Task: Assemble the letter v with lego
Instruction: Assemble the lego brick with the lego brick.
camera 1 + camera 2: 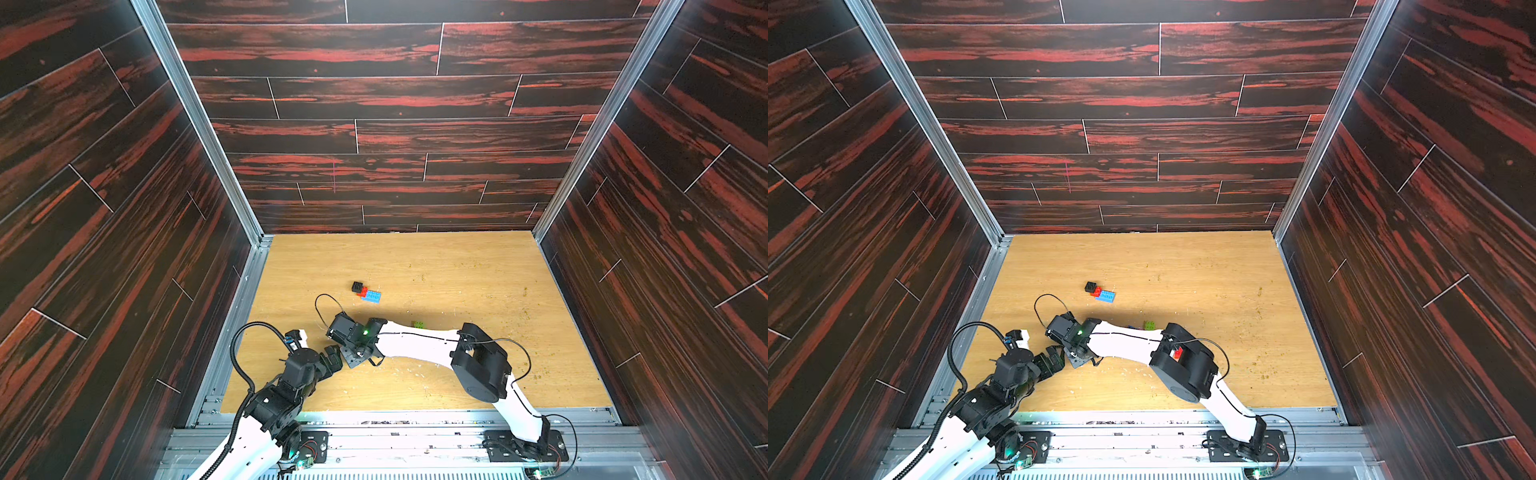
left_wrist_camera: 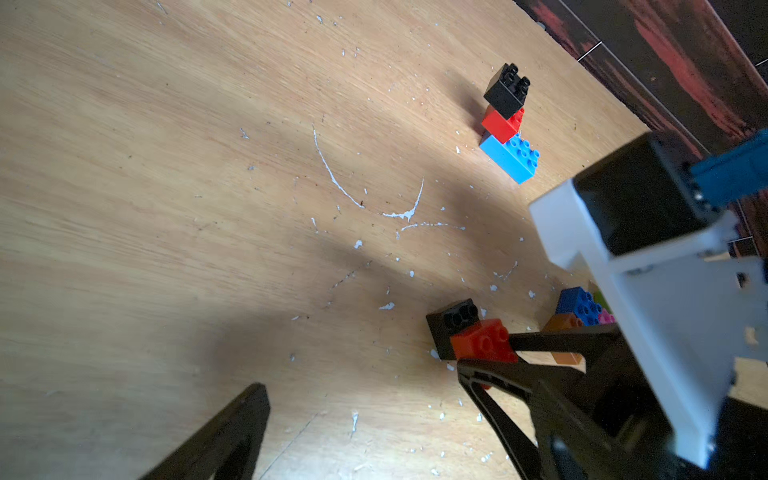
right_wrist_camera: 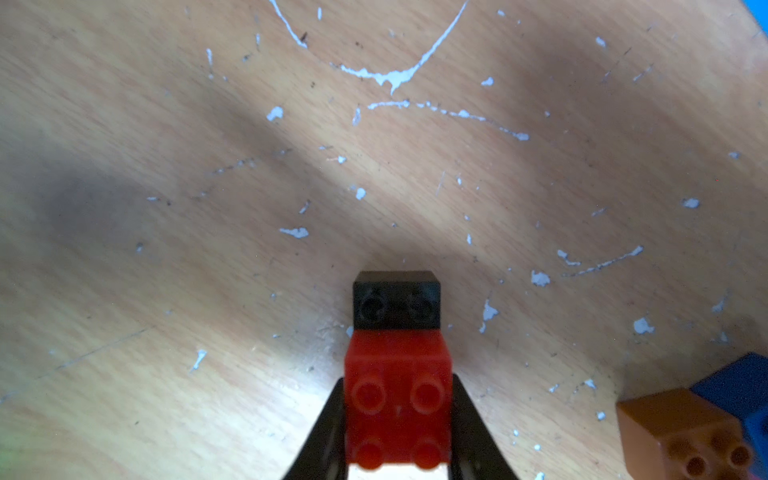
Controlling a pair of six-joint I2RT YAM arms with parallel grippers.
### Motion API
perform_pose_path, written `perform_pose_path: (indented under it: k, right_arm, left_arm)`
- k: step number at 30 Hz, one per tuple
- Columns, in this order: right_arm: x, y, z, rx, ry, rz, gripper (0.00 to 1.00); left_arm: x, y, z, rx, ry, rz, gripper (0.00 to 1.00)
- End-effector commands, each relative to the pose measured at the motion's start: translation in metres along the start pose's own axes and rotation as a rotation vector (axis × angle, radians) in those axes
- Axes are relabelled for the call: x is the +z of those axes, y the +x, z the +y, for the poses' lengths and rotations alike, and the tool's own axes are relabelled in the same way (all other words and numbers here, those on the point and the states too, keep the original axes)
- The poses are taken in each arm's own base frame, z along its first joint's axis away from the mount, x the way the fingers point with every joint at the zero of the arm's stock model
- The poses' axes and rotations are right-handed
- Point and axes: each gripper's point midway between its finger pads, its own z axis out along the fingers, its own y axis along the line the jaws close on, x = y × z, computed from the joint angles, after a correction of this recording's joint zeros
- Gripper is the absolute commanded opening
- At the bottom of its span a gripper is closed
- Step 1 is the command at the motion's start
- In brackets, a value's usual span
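My right gripper (image 3: 397,379) is shut on a red lego brick (image 3: 397,399), whose front end rests on a black brick (image 3: 397,303) lying on the wooden table. In the left wrist view the same red brick (image 2: 482,343) and black brick (image 2: 451,328) lie just beyond one of my left gripper's fingers (image 2: 498,407). The left gripper (image 2: 359,376) is open over bare wood, holding nothing. Farther back a stepped row of a black brick (image 1: 356,286), a red brick (image 1: 364,291) and a light-blue brick (image 1: 372,296) shows in both top views.
Loose bricks lie beside the right gripper: orange (image 3: 685,432), dark blue (image 2: 577,305), pink (image 2: 606,318), and a green one (image 1: 418,323) behind the right forearm. The wooden table (image 1: 478,270) is scratched and flecked with white. Dark panelled walls enclose three sides.
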Motion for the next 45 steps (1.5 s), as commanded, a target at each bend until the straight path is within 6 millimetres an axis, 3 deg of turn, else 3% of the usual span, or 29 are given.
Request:
perform_pose_path:
  k: [1, 13, 23, 34, 40, 45]
  right_arm:
    - [0.045, 0.072, -0.028, -0.052, 0.126, 0.26, 0.3]
    - [0.056, 0.08, -0.027, -0.057, 0.138, 0.312, 0.32]
    - [0.05, 0.067, -0.019, -0.04, 0.103, 0.291, 0.36]
    - [0.041, 0.045, -0.02, -0.014, 0.088, 0.206, 0.71]
    - [0.041, 0.034, -0.02, -0.024, 0.082, 0.153, 0.72]
    - [0.046, 0.032, -0.018, -0.012, 0.064, 0.111, 0.68]
  left_arm:
    - [-0.004, -0.003, 0.005, 0.0, -0.028, -0.013, 1.0]
    - [-0.005, -0.002, 0.008, -0.002, -0.03, -0.014, 1.0]
    - [-0.015, -0.007, 0.015, -0.01, -0.059, -0.04, 1.0]
    - [-0.019, -0.011, 0.02, -0.012, -0.087, -0.055, 1.0]
    - [-0.018, -0.01, 0.021, -0.009, -0.092, -0.052, 1.0]
    - [-0.017, -0.01, 0.02, -0.008, -0.091, -0.052, 1.0]
